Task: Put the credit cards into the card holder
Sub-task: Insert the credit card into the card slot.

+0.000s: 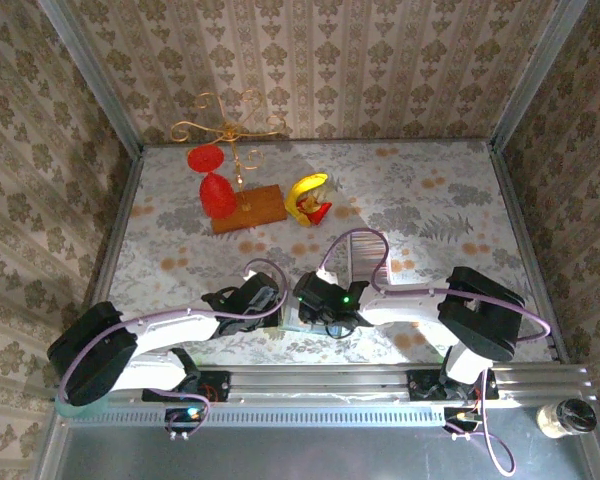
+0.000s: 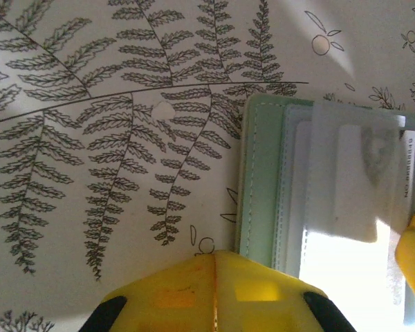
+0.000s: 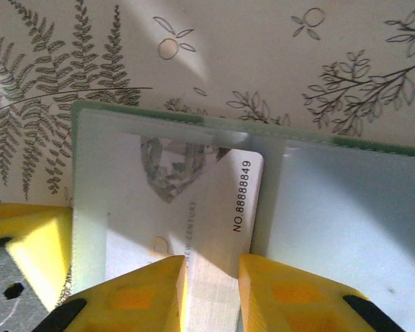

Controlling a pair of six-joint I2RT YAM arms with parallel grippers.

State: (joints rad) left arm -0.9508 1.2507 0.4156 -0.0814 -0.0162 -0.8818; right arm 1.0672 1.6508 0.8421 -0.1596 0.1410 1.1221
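My right gripper [image 3: 212, 266] is part open above one credit card [image 3: 221, 200]. Its far end is tucked partway into a pocket of the open card holder [image 3: 346, 207], which lies at the table's near edge, midway along. My left gripper [image 2: 214, 261] is closed beside the holder's edge. I judge the card needs pushing home. The table [image 1: 430, 200] carries a fern-printed cloth, with patterned wallpaper [image 1: 330, 60] on three sides.

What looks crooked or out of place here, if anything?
The pale silvery rectangular card with a printed number seems slightly tilted in the open sage-green folding wallet, only partly tucked in. Nothing looks spilled or damaged.
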